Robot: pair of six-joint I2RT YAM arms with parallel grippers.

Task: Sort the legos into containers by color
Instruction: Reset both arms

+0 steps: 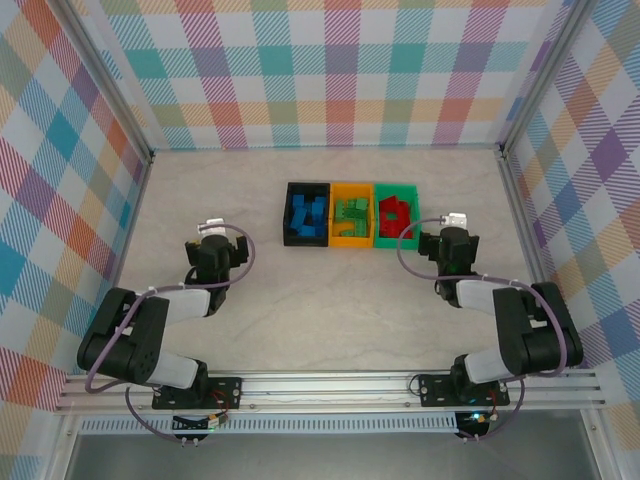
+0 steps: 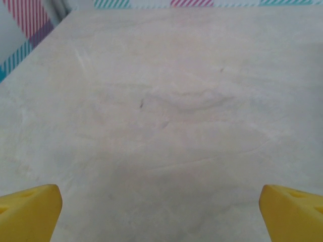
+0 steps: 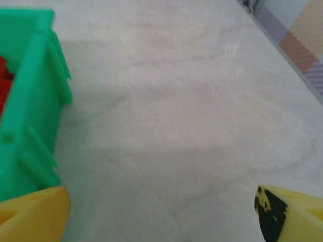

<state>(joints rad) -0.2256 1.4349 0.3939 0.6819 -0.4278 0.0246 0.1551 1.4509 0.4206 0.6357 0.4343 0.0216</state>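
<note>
Three containers stand in a row at the table's middle. The black one [image 1: 305, 240] holds blue legos [image 1: 305, 212], the orange one [image 1: 351, 241] holds green legos [image 1: 351, 212], and the green one [image 1: 392, 244] holds red legos [image 1: 395, 210]. My left gripper [image 1: 210, 232] hovers over bare table left of the bins, open [image 2: 161, 217], with nothing between its yellow fingertips [image 2: 30, 212]. My right gripper [image 1: 452, 222] sits just right of the green bin [image 3: 30, 101], open [image 3: 161, 217] and empty. A bit of red lego [image 3: 4, 75] shows inside that bin.
Plaid walls enclose the table on the left, back and right. An aluminium rail [image 1: 330, 385] with both arm bases runs along the near edge. Bare tabletop [image 1: 330, 300] lies between the arms and in front of the bins.
</note>
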